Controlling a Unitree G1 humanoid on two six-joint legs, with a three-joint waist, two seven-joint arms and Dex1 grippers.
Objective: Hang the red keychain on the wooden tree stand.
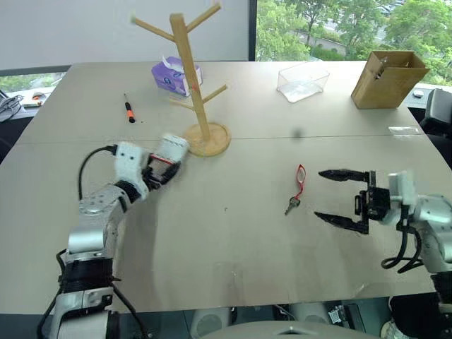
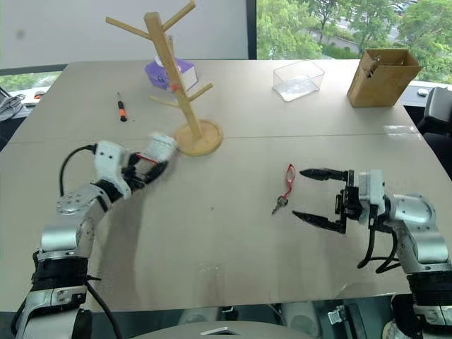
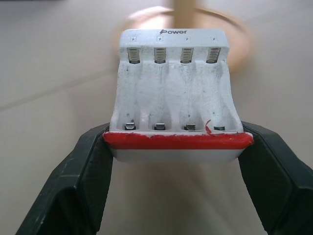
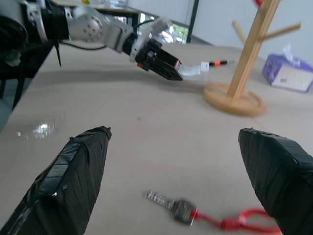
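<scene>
White four-slot battery charger (image 3: 173, 93), held in my left jaws: "Power" printed in dark letters along its top rim. Nothing else legible.

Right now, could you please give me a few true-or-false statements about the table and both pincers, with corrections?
1. The thin red strap keychain hangs on the tall wooden tree stand. False: it lies flat on the table.
2. The left pincer is shut on a white battery charger. True.
3. The right pincer grips the key. False: it is open, beside the keychain.
4. A brown box stands near a clear plastic container. True.
</scene>
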